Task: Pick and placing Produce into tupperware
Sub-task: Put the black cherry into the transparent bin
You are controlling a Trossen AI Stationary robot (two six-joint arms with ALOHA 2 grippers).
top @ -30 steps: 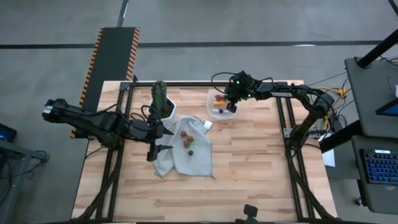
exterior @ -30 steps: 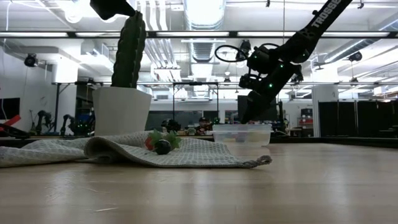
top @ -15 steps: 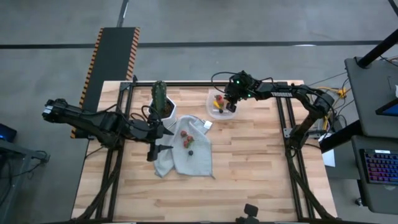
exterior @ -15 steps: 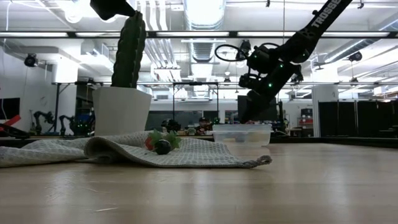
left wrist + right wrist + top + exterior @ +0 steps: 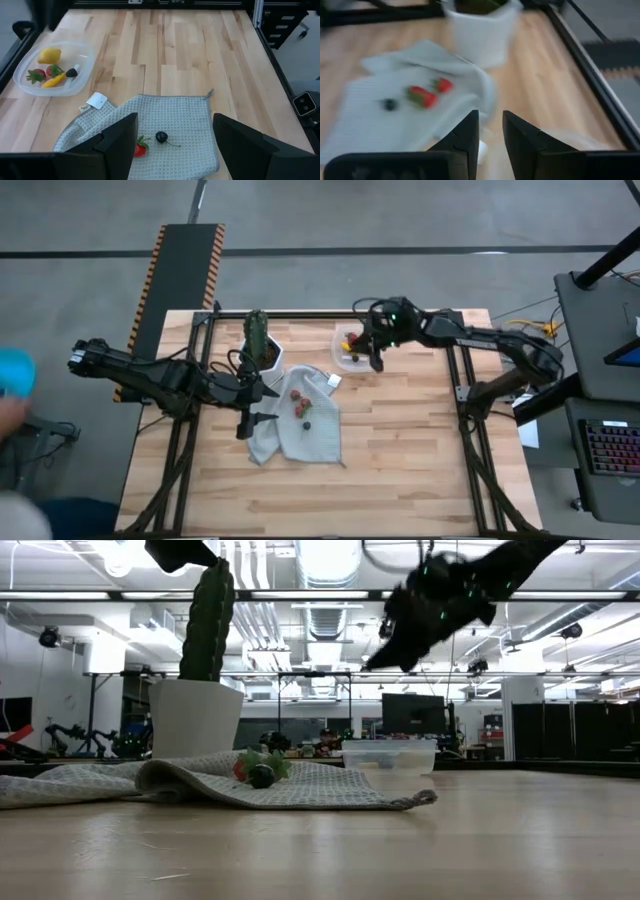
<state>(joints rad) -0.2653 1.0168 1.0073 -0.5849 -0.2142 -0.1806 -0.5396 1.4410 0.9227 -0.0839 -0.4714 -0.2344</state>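
The clear tupperware (image 5: 349, 349) stands on the table at the far middle. It holds a lemon (image 5: 49, 55), two red berries (image 5: 35, 76), a yellow-orange piece (image 5: 54, 80) and a dark piece (image 5: 71, 72). On the grey cloth (image 5: 305, 425) lie three red berries (image 5: 422, 96) and a dark one (image 5: 161, 136). My right gripper (image 5: 490, 135) hangs above the tupperware's right rim, narrowly open, with nothing between its fingers. My left gripper (image 5: 172, 145) waits wide open over the cloth's left part.
A green cactus in a white pot (image 5: 259, 345) stands at the cloth's far left corner. A small white tag (image 5: 98, 100) lies between the cloth and the tupperware. Bare wood stretches toward the near and right edges. A person's blurred shape (image 5: 12, 375) shows beyond the table's left side.
My right gripper has risen out of the tupperware until it is well above the rim, and has tipped from steeply down to nearer level. The tupperware and its produce have stayed in place.
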